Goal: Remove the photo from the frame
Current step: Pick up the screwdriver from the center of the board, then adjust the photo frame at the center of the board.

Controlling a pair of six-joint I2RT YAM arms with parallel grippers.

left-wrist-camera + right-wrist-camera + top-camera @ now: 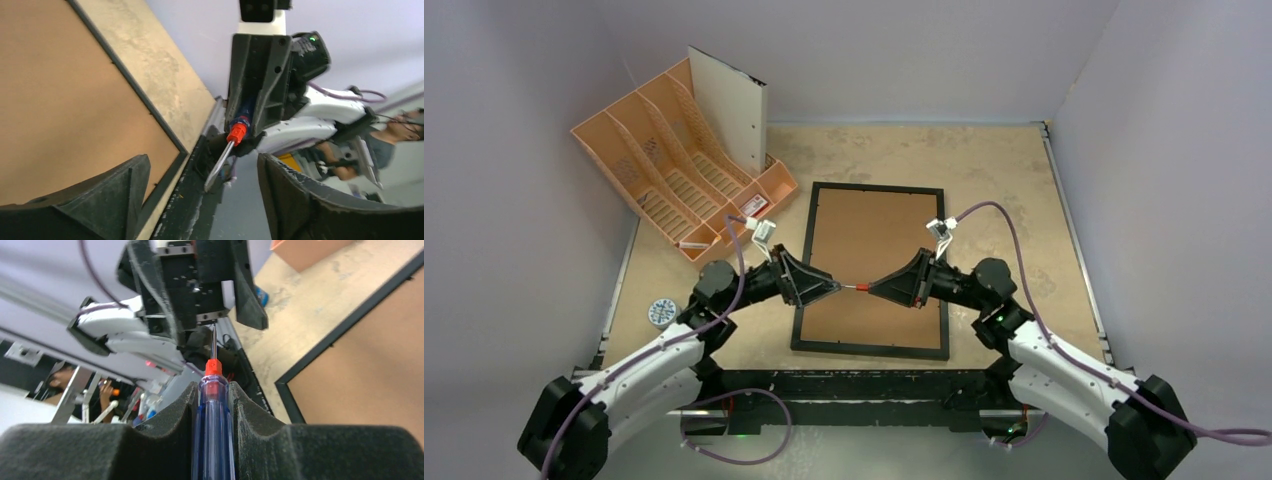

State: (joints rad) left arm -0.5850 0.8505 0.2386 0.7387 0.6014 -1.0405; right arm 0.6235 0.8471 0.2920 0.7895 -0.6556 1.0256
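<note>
Across the desk [1024, 180] the frame [874, 350] lies face down with its brown backing board [864, 235] up. We judge the photo to be hidden beneath that board, since we see none of it. Nothing pins the frame, so any prying at its edge could slide or tip it. Above its middle the left fingers [115, 195] stand apart, while the right fingers [260, 440] are clamped on the blue handle of a screwdriver [212, 410] whose shaft [213, 342] points between the left pair. We worry that one arm alone carries the tool: a loosened grip would drop it onto the board, perhaps denting the photo under it. If the left fingers closed on the thin shaft, it could swivel or slip out. We cannot tell whether the tip touches them.
</note>
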